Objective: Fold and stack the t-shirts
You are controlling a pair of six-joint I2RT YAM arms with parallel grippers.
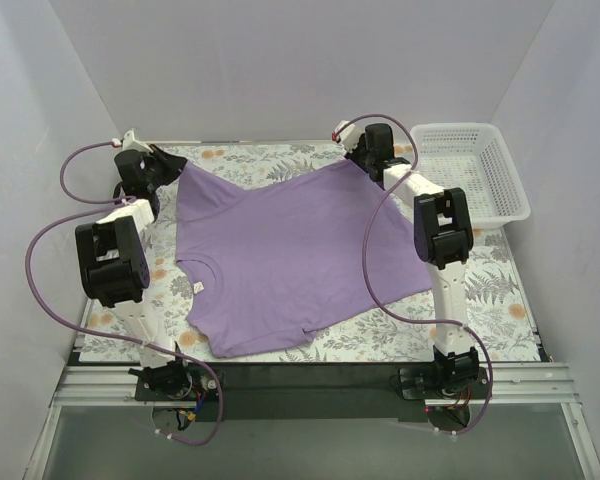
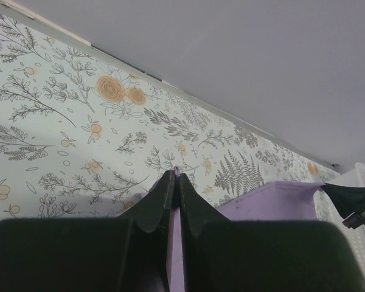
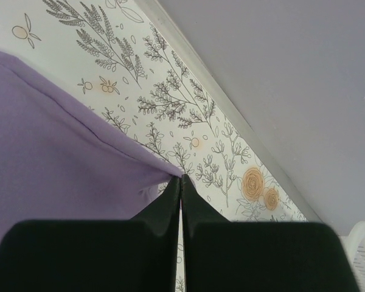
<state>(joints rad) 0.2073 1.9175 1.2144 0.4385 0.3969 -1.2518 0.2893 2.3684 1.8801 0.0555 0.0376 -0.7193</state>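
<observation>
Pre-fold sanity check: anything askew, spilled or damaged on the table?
Nothing spilled or damaged. The t-shirt lies at a slant, its near edge rumpled. Left tool and right tool each pinch a far corner of it.

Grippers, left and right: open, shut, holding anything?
Left gripper: shut on the purple t-shirt, at a far corner.
Right gripper: shut on the same t-shirt, at the other far corner.
</observation>
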